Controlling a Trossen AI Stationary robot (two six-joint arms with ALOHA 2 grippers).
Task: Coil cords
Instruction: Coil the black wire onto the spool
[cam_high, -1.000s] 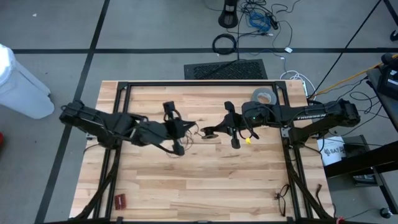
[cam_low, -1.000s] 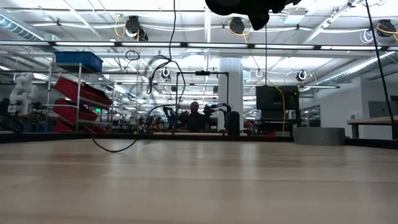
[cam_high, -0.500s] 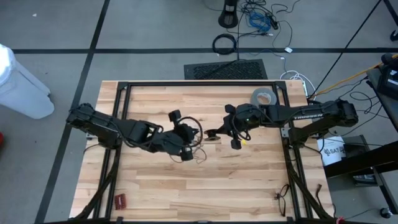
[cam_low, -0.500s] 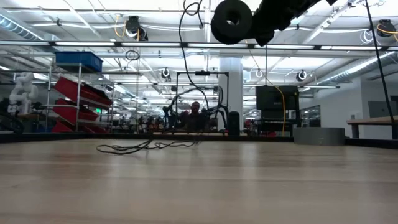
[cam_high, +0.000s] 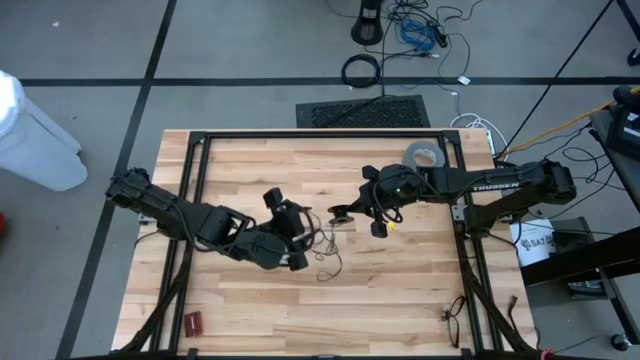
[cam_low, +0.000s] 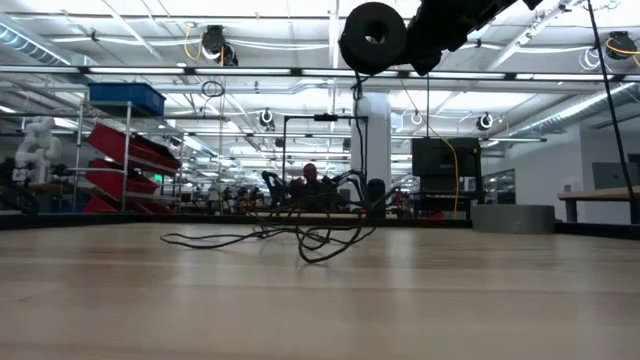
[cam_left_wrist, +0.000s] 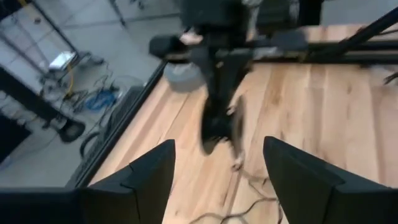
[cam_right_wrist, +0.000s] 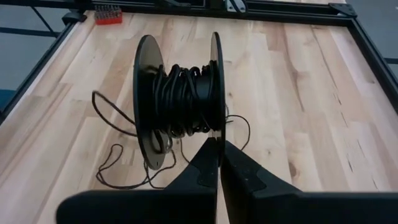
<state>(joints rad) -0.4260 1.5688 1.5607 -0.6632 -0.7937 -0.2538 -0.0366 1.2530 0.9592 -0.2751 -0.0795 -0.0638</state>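
The long, very thin black cord (cam_high: 318, 243) lies in a loose tangle of loops on the light wooden table (cam_high: 400, 300) near its centre, one strand trailing toward 6 o'clock. In the low view the cord (cam_low: 300, 237) sprawls flat along the tabletop with a few loops raised off it. Part of it is wound in many turns around the core of a black plastic spool (cam_right_wrist: 180, 99) with two thin round flanges; from there loose strands (cam_right_wrist: 118, 155) run down onto the wood.

The left gripper (cam_high: 290, 228) sits at 9 o'clock of the tangle, just beside it, its two dark fingers (cam_left_wrist: 149, 177) spread wide with nothing between them; in its wrist view the cord (cam_left_wrist: 245, 177) lies on the table beyond the fingertips.

The right gripper (cam_high: 372, 208) is at 2 o'clock of the tangle, its fingers (cam_right_wrist: 249, 171) pressed together. They meet at the lower rim of one spool flange, so the spool stands upright right at the fingertips, above the table.
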